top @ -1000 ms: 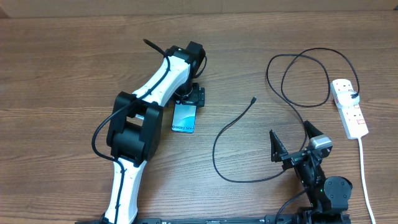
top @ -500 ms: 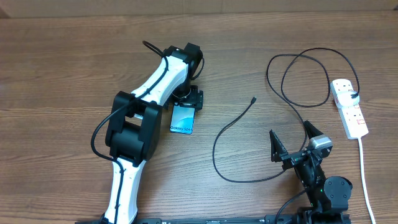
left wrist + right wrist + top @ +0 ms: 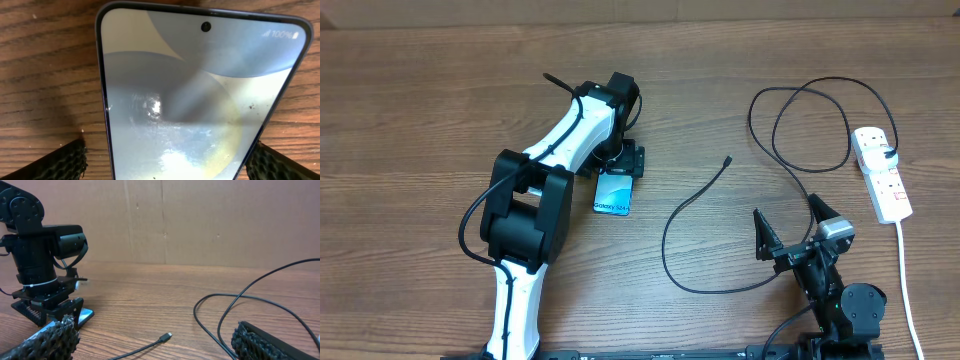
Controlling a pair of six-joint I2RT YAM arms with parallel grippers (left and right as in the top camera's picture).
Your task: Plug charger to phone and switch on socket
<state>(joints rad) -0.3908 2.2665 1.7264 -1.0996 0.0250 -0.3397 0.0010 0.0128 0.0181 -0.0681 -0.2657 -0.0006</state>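
The phone [image 3: 614, 193] lies flat on the wooden table, its lit blue screen facing up, and it fills the left wrist view [image 3: 200, 100]. My left gripper [image 3: 620, 160] hangs over the phone's far end. It is open, with a finger [image 3: 70, 160] on each side of the phone's long edges. The charger [image 3: 672, 225] curves across the table, and its plug tip [image 3: 727, 159] lies free, right of the phone. My right gripper [image 3: 786, 212] stands open and empty near the front edge, and the plug tip [image 3: 166, 336] lies ahead of it. The socket [image 3: 882, 172] sits at the far right.
The charger's black cable loops [image 3: 810, 120] lie left of the socket. A white cord [image 3: 905, 270] runs from the socket toward the front edge. A brown cardboard wall [image 3: 200, 220] backs the table. The left arm's black wrist [image 3: 40, 265] stands at the left of the right wrist view.
My left arm has shifted a little toward the front over the phone. The phone, charger, socket and right arm have not moved.
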